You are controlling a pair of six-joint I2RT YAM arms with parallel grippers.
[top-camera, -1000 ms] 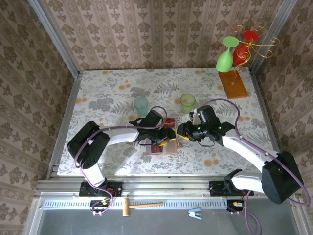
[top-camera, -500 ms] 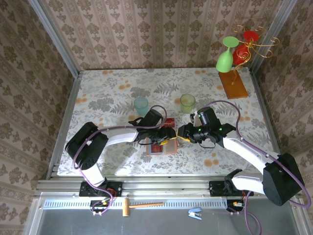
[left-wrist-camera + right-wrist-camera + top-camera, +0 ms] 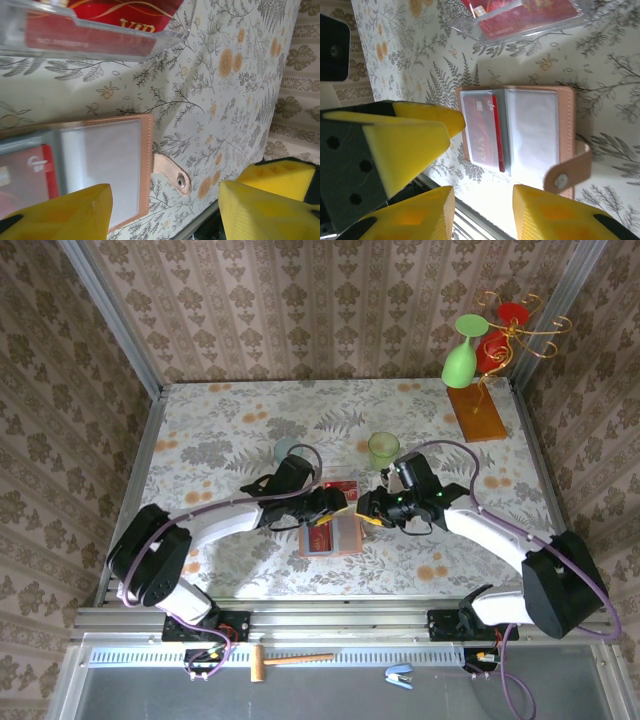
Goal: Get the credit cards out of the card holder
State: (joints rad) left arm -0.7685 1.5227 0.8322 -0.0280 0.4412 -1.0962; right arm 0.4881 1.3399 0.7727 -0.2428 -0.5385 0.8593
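The tan card holder (image 3: 338, 538) lies open and flat on the table near the front. In the right wrist view the card holder (image 3: 540, 135) shows clear pockets, and a red credit card (image 3: 482, 131) sits in its left pocket. Its snap strap (image 3: 172, 172) sticks out to one side. My left gripper (image 3: 338, 502) hovers at the holder's far edge, jaws open and nothing between them (image 3: 165, 202). My right gripper (image 3: 366, 510) is close beside it on the right, also open and empty (image 3: 482, 212). More red cards lie in a clear tray (image 3: 342, 486) just behind the holder.
A green cup (image 3: 383, 450) and a teal cup (image 3: 288, 451) stand behind the grippers. A glass stand with an orange wooden base (image 3: 478, 412) holds green and red glasses at the back right. The table's front rail (image 3: 330, 618) runs close to the holder.
My left gripper has drawn back from over the card holder toward its far edge, and the left arm's elbow has swung out left. The right gripper has barely moved.
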